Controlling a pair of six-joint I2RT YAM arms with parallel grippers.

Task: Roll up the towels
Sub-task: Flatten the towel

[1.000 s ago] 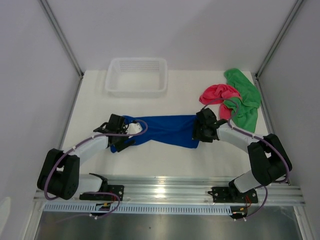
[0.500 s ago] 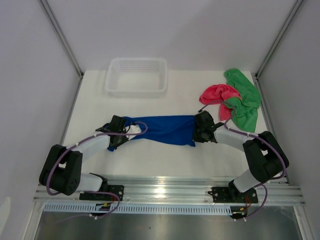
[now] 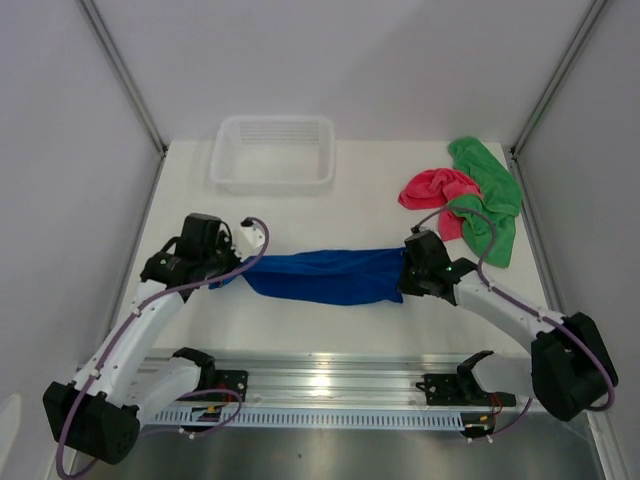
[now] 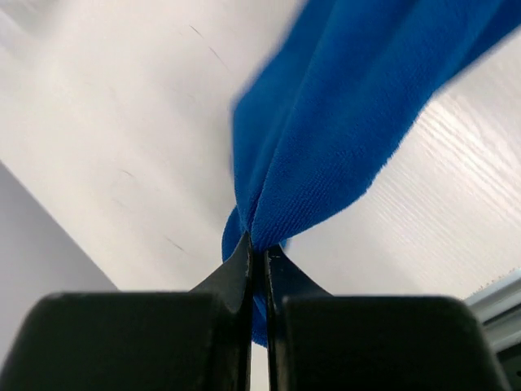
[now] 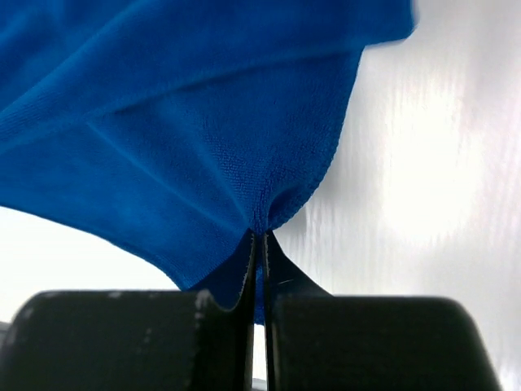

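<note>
The royal blue towel [image 3: 325,274] hangs stretched between my two grippers, lifted above the table's middle. My left gripper [image 3: 232,272] is shut on the towel's left end; in the left wrist view [image 4: 257,246] the cloth [image 4: 342,122] is pinched between the black fingers. My right gripper [image 3: 404,277] is shut on its right end, and the right wrist view [image 5: 260,236] shows the blue fabric [image 5: 163,138] fanning away from the shut jaws. The pink-red towel [image 3: 437,190] and the green towel [image 3: 488,195] lie crumpled together at the back right.
A white mesh basket [image 3: 272,152] stands at the back of the white table, left of centre. Side walls with metal posts close in the table's left and right. The aluminium rail [image 3: 330,385] with both arm bases runs along the near edge.
Both grippers have shut on the ends of the blue towel and lifted it. The left arm has risen well up, lifting the towel's left end.
</note>
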